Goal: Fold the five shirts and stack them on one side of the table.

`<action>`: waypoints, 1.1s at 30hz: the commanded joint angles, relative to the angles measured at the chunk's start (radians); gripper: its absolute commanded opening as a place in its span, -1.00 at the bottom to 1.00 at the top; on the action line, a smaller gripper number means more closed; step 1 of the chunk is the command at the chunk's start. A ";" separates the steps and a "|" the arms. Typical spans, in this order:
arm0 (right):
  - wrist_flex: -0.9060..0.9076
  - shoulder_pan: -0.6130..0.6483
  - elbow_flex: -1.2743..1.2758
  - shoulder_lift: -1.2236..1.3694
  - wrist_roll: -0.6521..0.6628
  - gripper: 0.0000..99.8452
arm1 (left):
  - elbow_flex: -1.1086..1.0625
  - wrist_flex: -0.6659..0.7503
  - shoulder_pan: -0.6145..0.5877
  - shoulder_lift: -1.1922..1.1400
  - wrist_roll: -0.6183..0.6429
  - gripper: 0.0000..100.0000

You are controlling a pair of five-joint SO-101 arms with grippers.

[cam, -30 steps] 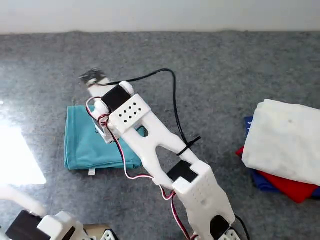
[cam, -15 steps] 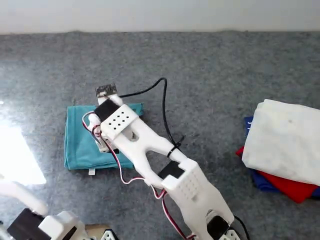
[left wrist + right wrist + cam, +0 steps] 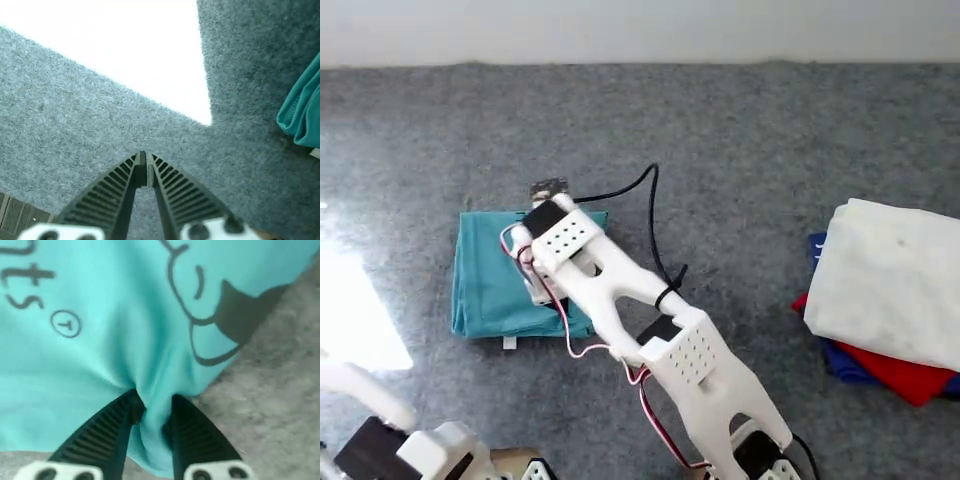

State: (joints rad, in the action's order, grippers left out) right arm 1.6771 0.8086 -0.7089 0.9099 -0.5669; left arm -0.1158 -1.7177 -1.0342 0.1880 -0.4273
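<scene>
Fingers [image 3: 117,422] of the right gripper [image 3: 150,407] are clamped on a fold of the teal shirt [image 3: 485,285] at the table's [image 3: 770,150] left, the left gripper [image 3: 146,167] is closed empty, and the stacking step is judged to need a carry to the right-hand stack [image 3: 890,285].

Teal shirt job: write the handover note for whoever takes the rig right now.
Right tool: shut on a pinch of the teal shirt, near its edge.
Left tool: shut, empty, above the table.
Done: teal shirt lies folded; white shirt tops a red shirt and a blue shirt at the table's other side.
Left: likely carry the teal shirt onto that stack.
</scene>
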 commanded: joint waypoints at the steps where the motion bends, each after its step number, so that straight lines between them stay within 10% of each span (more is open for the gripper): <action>1: 0.113 -0.041 0.012 0.008 0.080 -0.98 | 0.002 -0.002 0.005 0.038 0.011 -0.97; 10: 0.119 -0.160 0.282 -0.263 0.562 -0.98 | 0.002 0.002 0.008 0.037 0.023 -0.97; 23: 0.039 -0.653 0.316 -0.481 1.726 -0.98 | -0.025 0.021 0.011 0.031 0.023 -0.97; 33: -0.004 -0.622 0.252 -0.493 1.683 -0.75 | -0.143 0.069 0.086 0.038 0.023 -0.97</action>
State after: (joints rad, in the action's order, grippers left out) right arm 1.6832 0.1811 -0.4158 0.4910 1.1745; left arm -0.2662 -1.6579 -0.9620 0.1880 -0.4104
